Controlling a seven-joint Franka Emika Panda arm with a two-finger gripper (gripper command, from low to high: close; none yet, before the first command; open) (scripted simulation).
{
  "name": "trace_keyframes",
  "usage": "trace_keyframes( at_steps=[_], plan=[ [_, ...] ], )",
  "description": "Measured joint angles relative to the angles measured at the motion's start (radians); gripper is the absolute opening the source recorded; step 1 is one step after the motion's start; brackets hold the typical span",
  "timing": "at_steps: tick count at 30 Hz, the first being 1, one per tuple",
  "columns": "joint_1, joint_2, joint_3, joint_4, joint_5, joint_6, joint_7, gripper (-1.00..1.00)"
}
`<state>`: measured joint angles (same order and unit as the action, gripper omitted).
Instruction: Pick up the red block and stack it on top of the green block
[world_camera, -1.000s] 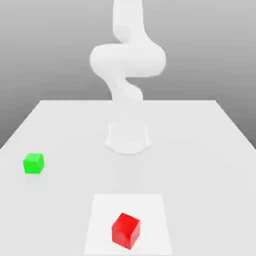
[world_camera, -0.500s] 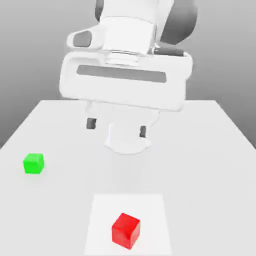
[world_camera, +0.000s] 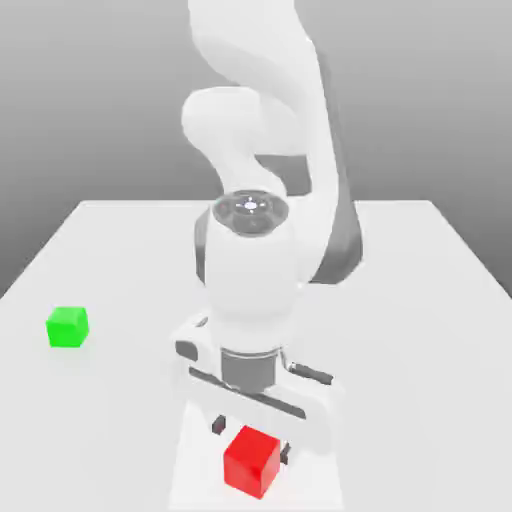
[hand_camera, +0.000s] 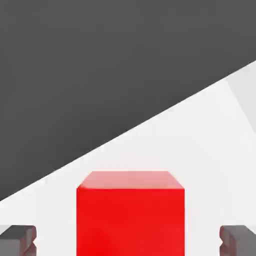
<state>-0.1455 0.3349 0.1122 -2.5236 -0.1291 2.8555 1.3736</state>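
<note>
The red block (world_camera: 251, 461) sits low in the exterior frame, a little left of centre, on a paler square patch (world_camera: 320, 490) of the white table (world_camera: 420, 300). My claw (world_camera: 251, 440) is down around it, pointing at the table: one dark fingertip (world_camera: 218, 424) shows just beside the block's upper left corner, the other by its right side. In the hand view the block (hand_camera: 130, 215) fills the lower middle of the frame, and my two fingertips (hand_camera: 17, 239) stand at the bottom corners with clear gaps of table between each pad and the block's sides. So my claw is released, straddling the block without clamping it. The block rests flat on the table. The green block (world_camera: 67, 327) lies at the left edge of the exterior frame, about mid-height, well apart from the red one and from my arm.
</note>
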Motion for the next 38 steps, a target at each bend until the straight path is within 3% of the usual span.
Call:
trace_keyframes(
  at_steps=[6,11,15,21,28,31,35,36,38],
  plan=[
    [0.002,0.009,-0.003,0.001,-0.003,0.008,0.003,-1.00],
    [-0.022,-0.146,0.033,-0.024,0.060,-0.120,-0.045,-1.00],
    [-0.129,-0.232,-0.069,-0.085,0.060,-0.150,-0.073,-1.00],
    [-0.437,-0.354,-0.205,-0.191,0.033,-0.168,-0.108,-1.00],
    [-0.664,-0.502,-0.380,-0.313,0.013,-0.182,-0.157,-1.00],
    [-0.676,-0.439,-0.412,-0.325,0.050,-0.107,-0.190,-1.00],
    [-0.674,-0.295,-0.386,-0.322,0.177,0.028,-0.280,-1.00],
    [-0.679,-0.273,-0.376,-0.321,0.201,0.048,-0.297,1.00],
    [-0.679,-0.273,-0.376,-0.321,0.201,0.048,-0.297,1.00]
  ],
)
